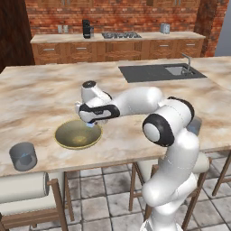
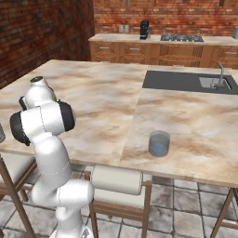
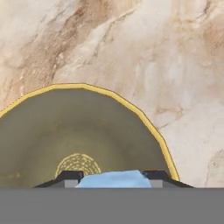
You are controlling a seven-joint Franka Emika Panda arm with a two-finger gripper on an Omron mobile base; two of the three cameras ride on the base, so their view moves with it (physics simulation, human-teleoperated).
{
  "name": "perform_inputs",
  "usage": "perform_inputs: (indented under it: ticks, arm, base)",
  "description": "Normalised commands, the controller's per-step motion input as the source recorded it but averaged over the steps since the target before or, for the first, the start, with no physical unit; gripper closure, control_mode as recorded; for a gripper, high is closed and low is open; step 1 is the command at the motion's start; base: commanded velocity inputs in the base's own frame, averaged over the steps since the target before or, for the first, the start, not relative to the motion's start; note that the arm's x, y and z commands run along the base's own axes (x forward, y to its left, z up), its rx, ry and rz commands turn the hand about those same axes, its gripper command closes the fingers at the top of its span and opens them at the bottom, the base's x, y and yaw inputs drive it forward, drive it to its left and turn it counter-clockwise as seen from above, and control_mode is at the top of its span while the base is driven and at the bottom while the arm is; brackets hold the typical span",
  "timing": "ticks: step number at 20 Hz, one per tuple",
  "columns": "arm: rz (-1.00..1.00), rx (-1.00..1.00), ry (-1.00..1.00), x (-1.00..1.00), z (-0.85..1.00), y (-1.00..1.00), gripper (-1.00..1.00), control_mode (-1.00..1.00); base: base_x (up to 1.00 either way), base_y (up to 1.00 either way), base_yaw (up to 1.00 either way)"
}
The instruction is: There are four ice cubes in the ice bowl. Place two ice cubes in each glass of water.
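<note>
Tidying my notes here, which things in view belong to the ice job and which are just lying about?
Job: bowl; ice cube between the claw tips; left glass; right glass.

Lying about: sink; faucet; coffee machine; stove; stools.

Ice cube [image 3: 114, 179] between gripper [image 3: 113, 176] fingertips, above ice bowl [image 3: 131, 105].

Left base view: from behind the white arm [image 1: 171, 135], looking forward and down across the beige marbled stone island counter [image 1: 40, 99], wide olive-yellow bowl [image 1: 77, 134] in mid-frame. Right base view: from the other side, same counter [image 2: 195, 121] and dark recessed sink [image 2: 186, 81], shared with the left. Hand view: close above the bowl's golden rim [image 3: 144, 118], looking steeply down.
</note>
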Motion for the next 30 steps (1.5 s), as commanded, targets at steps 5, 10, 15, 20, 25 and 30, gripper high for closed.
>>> perform_inputs:
  ticks: [5,10,15,20,25,30]
  arm:
    - [-0.68,0.02,-0.04,0.19,0.66,-0.39,1.00,-1.00]
    - [-0.74,0.01,-0.01,0.12,0.15,-0.52,1.00,-1.00]
    - [-0.65,0.06,0.00,0.18,0.01,-0.85,1.00,-1.00]
    - [-0.49,0.16,-0.04,0.27,0.00,-1.00,1.00,-1.00]
    - [-0.39,0.20,-0.15,0.22,0.00,-1.00,1.00,-1.00]
    - [-0.37,0.23,-0.21,0.08,0.00,-1.00,1.00,-1.00]
  base:
    - [0.00,0.00,0.00]
    - [0.00,0.00,0.00]
    - [0.00,0.00,0.00]
    - [0.00,0.00,0.00]
    - [0.00,0.00,0.00]
    - [0.00,0.00,0.00]
